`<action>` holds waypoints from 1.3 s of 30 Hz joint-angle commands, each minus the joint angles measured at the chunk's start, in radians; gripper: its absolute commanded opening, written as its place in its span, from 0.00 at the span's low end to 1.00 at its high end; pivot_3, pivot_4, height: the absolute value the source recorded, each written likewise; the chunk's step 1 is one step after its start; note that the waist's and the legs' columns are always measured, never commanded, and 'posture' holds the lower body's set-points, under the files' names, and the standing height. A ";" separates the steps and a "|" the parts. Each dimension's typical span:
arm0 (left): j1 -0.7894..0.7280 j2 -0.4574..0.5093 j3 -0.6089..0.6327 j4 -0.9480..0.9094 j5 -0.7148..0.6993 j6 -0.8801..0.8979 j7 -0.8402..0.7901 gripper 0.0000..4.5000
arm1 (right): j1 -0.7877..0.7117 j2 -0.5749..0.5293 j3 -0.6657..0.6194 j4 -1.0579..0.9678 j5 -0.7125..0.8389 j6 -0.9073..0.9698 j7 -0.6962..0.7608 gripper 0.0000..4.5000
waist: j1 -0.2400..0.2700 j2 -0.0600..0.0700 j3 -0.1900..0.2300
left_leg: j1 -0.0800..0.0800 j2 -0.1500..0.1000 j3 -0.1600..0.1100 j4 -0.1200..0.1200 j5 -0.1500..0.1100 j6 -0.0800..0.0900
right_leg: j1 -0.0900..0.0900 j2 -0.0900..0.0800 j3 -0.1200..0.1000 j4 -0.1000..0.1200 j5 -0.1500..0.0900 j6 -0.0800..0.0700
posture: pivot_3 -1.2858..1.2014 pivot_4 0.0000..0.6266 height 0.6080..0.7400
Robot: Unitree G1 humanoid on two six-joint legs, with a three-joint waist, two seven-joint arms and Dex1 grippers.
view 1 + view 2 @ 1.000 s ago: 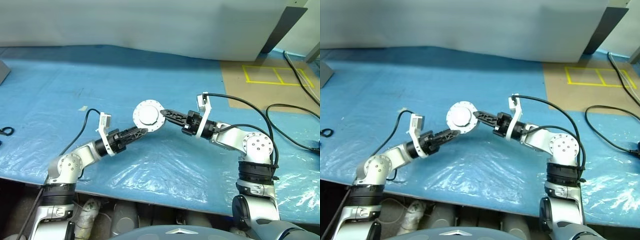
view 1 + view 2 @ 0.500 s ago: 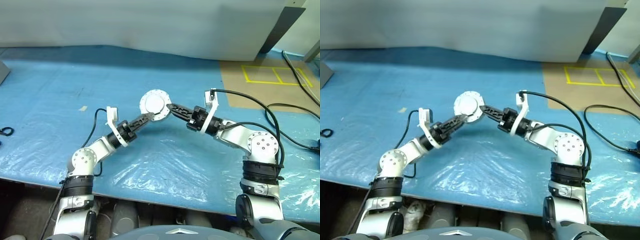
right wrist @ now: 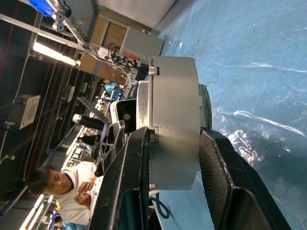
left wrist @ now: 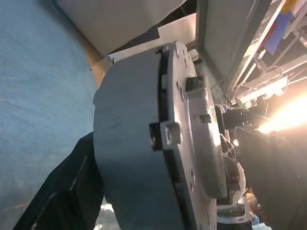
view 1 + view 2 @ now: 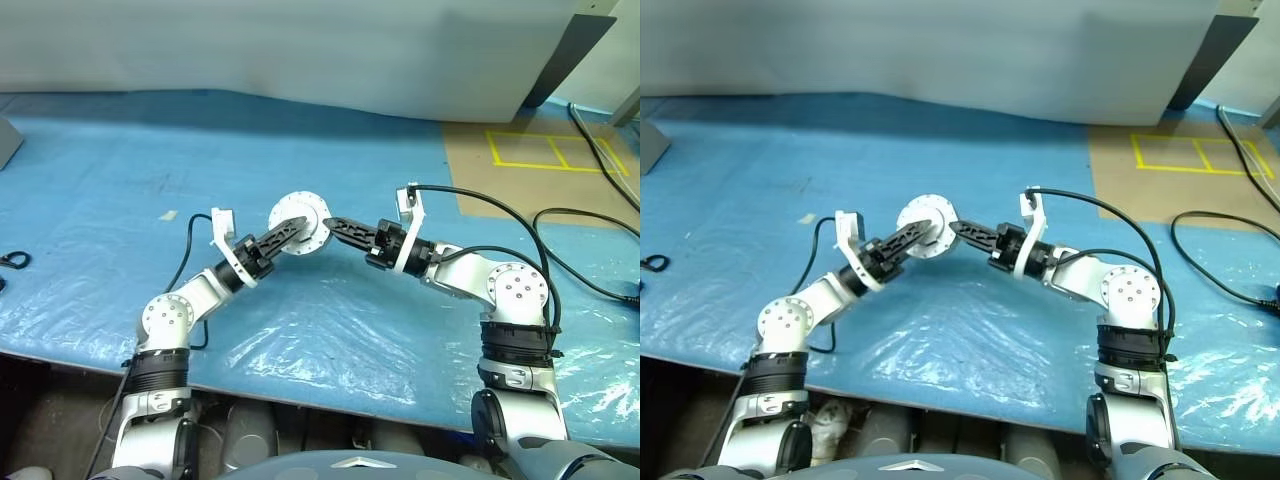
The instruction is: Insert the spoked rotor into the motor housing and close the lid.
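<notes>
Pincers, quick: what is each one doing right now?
Left pincer: spread wide around the motor housing, one finger at each flat side.
Right pincer: shut on the motor housing, lid closed.

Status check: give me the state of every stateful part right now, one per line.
motor housing: held above the table between both grippers, lying flat.
lid: closed against the housing.
right gripper: shut on the motor housing.
left gripper: straddling the motor housing, jaws wide.

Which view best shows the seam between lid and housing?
Left wrist view: the lid sits against the motor housing, seam edge-on and close. Right wrist view shows the housing's side between fingers; head views show only the lid's face.
</notes>
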 commanded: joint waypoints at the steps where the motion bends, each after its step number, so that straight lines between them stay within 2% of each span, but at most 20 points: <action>1: -0.024 -0.028 0.000 -0.019 -0.016 -0.017 0.007 0.93 | -0.016 0.002 -0.008 -0.030 0.055 -0.012 0.018 0.26 | 0.000 0.000 0.000 | 0.000 0.000 0.000 0.000 0.000 0.000 | 0.000 0.000 0.000 0.000 0.000 0.000 | 0.52 0.24 1.00; 7: -0.024 -0.040 -0.003 -0.009 -0.009 -0.016 0.013 0.93 | -0.010 0.003 -0.009 -0.034 0.059 -0.016 0.013 0.26 | -0.001 0.000 0.000 | 0.000 0.000 0.000 -0.001 0.000 0.000 | 0.000 0.000 0.000 0.000 0.000 0.000 | 0.52 0.24 1.00; 10: -0.029 -0.037 0.008 0.001 -0.008 -0.020 0.027 0.79 | -0.009 0.006 -0.009 -0.035 0.058 -0.018 0.011 0.26 | 0.000 0.000 0.000 | 0.000 0.000 0.000 -0.001 0.000 0.000 | 0.000 0.000 0.000 0.000 0.000 0.000 | 0.52 0.24 1.00; 12: -0.029 -0.030 0.006 0.002 0.000 -0.021 0.032 0.66 | -0.010 0.008 -0.008 -0.032 0.059 -0.021 0.008 0.26 | -0.001 0.000 0.000 | 0.000 0.000 0.000 -0.001 0.000 0.000 | 0.000 0.000 0.000 -0.001 0.000 0.000 | 0.52 0.24 1.00; 14: -0.034 -0.028 0.002 0.007 0.014 -0.023 0.055 0.60 | -0.011 0.012 -0.007 -0.025 0.059 -0.026 0.004 0.26 | 0.000 0.000 0.000 | 0.000 0.000 0.000 -0.001 0.000 0.000 | 0.000 0.000 0.000 -0.001 0.000 0.000 | 0.52 0.24 1.00; 25: -0.026 -0.002 -0.001 -0.034 -0.038 0.030 0.040 0.60 | -0.009 0.041 -0.014 -0.003 0.037 -0.068 -0.091 0.26 | -0.001 0.000 0.000 | 0.000 0.000 0.000 -0.001 0.000 0.000 | -0.001 0.000 0.000 -0.001 0.000 0.000 | 0.52 0.24 1.00; 34: -0.045 0.000 -0.011 -0.011 -0.013 0.010 0.056 0.60 | -0.002 0.039 0.003 -0.042 -0.022 -0.094 -0.075 0.26 | -0.001 0.000 0.000 | -0.001 0.000 0.000 -0.001 0.000 0.000 | -0.001 0.000 0.000 -0.001 0.000 0.000 | 0.52 0.24 1.00; 39: -0.083 -0.004 0.038 0.014 -0.026 -0.016 0.095 0.60 | -0.006 0.044 -0.002 0.000 0.037 -0.061 -0.068 0.62 | -0.001 0.000 0.000 | -0.001 0.000 0.000 -0.001 0.000 0.000 | -0.001 0.000 0.000 -0.001 0.000 0.001 | 0.52 0.24 1.00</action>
